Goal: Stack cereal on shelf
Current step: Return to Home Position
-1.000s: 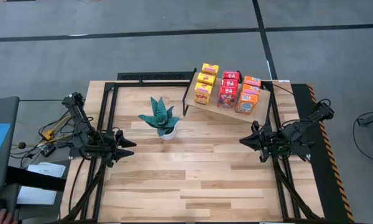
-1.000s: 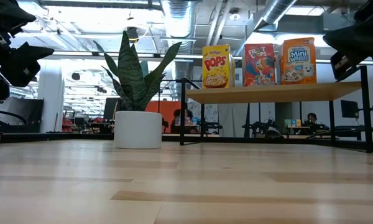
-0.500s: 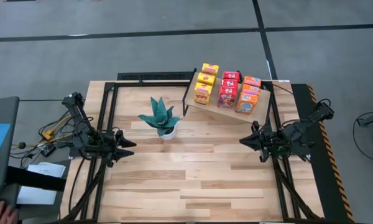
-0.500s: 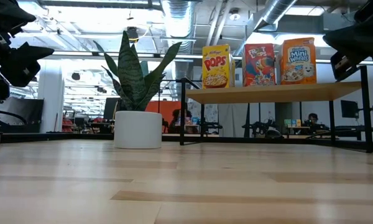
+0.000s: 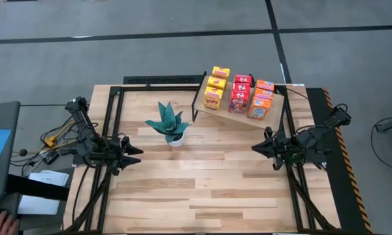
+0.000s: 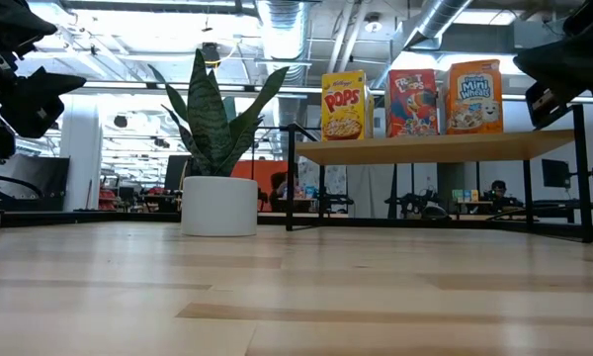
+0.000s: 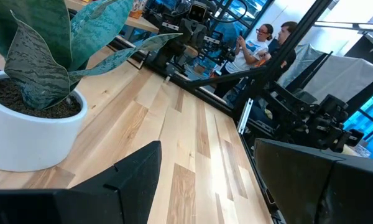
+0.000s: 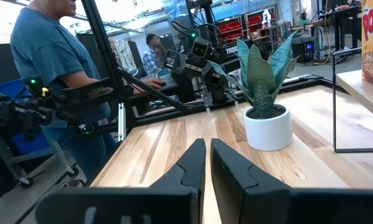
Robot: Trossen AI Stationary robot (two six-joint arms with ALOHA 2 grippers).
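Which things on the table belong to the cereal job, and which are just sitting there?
Job: three yellow cardboard cereal boxes, three red boxes, three orange boxes, light-wood plank shelf on black legs, left gripper, right gripper.
Just there: teal spiky plant in white pot.

— Standing on the desk (image 5: 202, 183)?
— Teal spiky plant (image 5: 168, 121), upright in a white pot (image 6: 218, 206), left of centre.
— Beyond the desk?
— Person in a blue shirt (image 8: 53, 56); two more people (image 7: 261, 42) farther off.
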